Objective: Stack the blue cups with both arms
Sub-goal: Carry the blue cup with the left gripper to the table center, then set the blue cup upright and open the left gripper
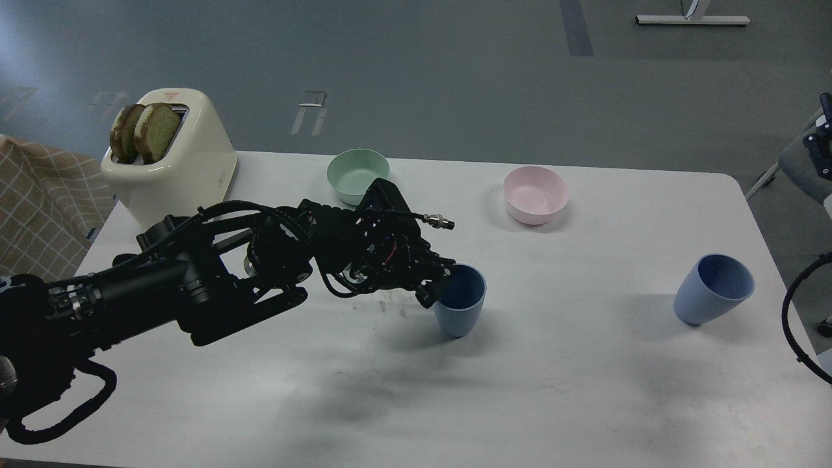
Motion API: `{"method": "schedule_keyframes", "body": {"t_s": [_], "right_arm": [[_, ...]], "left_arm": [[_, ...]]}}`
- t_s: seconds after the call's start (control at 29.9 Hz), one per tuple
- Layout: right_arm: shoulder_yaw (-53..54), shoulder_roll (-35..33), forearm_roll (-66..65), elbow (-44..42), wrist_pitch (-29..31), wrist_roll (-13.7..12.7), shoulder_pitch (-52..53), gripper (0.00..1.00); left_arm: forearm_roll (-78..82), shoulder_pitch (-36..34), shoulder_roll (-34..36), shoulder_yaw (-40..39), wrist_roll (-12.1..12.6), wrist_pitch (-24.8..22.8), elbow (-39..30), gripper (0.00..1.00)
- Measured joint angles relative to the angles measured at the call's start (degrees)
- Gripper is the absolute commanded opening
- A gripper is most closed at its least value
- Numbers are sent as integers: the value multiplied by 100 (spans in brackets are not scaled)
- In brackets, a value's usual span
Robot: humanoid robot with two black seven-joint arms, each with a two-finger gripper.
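My left gripper (441,286) is shut on the rim of a dusty-blue cup (463,304), which stands upright with its base at or just above the white table (416,390) near the middle. The second blue cup (712,289) stands alone at the right side of the table, open end up and leaning slightly. My left arm reaches in from the lower left across the table. My right gripper is out of view; only a black piece of my right arm and a black cable loop (790,312) show at the right edge.
A cream toaster (174,159) with two bread slices stands at the back left. A pale green bowl (356,175) and a pale pink bowl (534,194) sit along the back. A checked cloth (39,214) lies off the left edge. Crumbs lie near the table's middle.
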Motion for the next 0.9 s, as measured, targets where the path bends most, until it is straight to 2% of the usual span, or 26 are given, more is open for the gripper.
{"method": "schedule_keyframes", "body": {"t_s": [0.03,0.07,0.1,0.13,0.23,0.27,0.37,0.43,0.9], "right_arm": [[0,0,0,0,0,0,0,100],[0,0,0,0,0,-1,-1,100],[0,0,0,0,0,-1,-1,100],[0,0,0,0,0,-2,-1,100],[0,0,0,0,0,-2,-1,100],[1,3,0,0,0,-2,-2,100],[1,8,0,-4,0,-2,-10,100],[1,9,0,-8,0,-2,-23,100],[0,1,0,-9,0,-2,-62,100]], "left_arm": [[0,-3,0,1,0,0,23,7],[0,-16,-1,4,-1,0,40,29],[-1,-29,-1,7,-3,0,48,41],[-1,-45,-4,11,-2,0,55,50],[-1,-62,-10,20,-2,-20,68,53],[-4,-88,-13,12,-1,-19,67,59],[-30,-148,-36,-9,-1,-10,63,69],[-41,-157,-71,-12,-1,-8,52,71],[-222,-234,-65,-40,-11,-4,-46,74]]}}
